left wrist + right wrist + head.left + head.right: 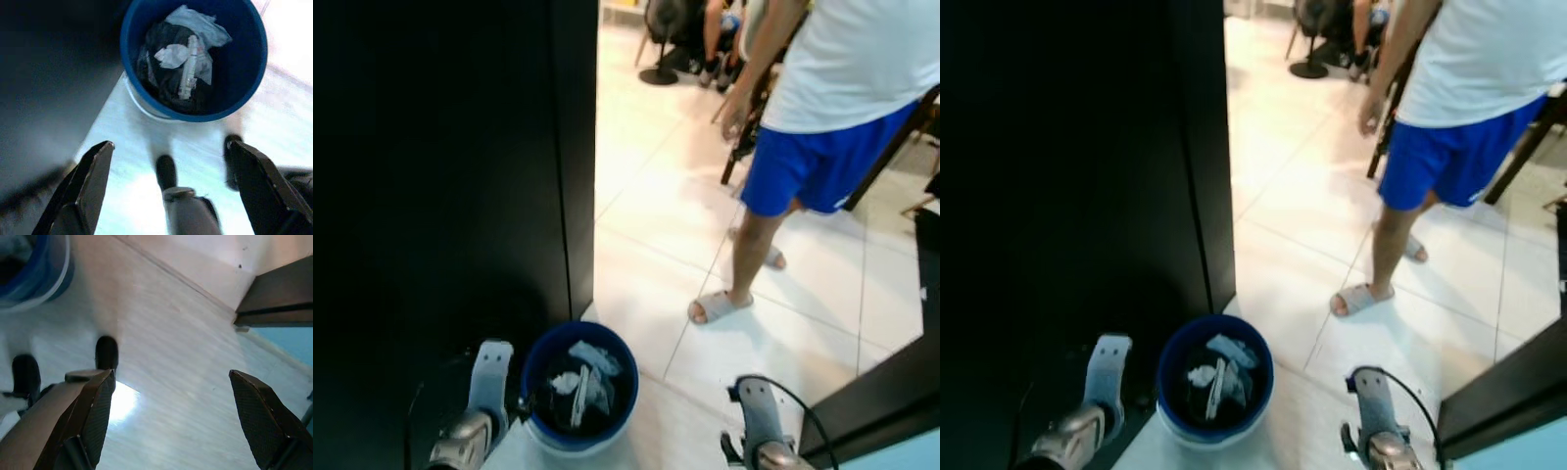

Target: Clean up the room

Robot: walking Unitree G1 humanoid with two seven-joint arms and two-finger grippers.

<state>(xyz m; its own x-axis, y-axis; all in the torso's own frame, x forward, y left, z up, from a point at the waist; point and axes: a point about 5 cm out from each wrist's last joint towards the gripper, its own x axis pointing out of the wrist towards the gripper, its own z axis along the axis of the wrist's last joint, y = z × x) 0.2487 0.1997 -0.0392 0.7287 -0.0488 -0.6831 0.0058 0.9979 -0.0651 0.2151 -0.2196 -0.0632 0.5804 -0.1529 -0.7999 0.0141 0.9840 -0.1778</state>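
A blue bin (579, 387) stands on the pale tiled floor just in front of me, beside a tall black panel. It holds a dark liner, crumpled white and light-blue paper (195, 27) and a slim white tube (188, 68). My left gripper (170, 147) hangs open above the floor just short of the bin, with nothing between its fingers (83, 191). My left arm (487, 382) is to the left of the bin. To the bin's right, my right gripper (171, 377) is open and empty over bare floor, below my right arm (756, 416).
A person (832, 108) in a white shirt, blue shorts and grey slippers stands on the tiles ahead on the right. The tall black panel (450, 176) walls off the left. A dark furniture edge (881, 392) sits at the near right. Chair legs and a fan base (658, 76) are far back.
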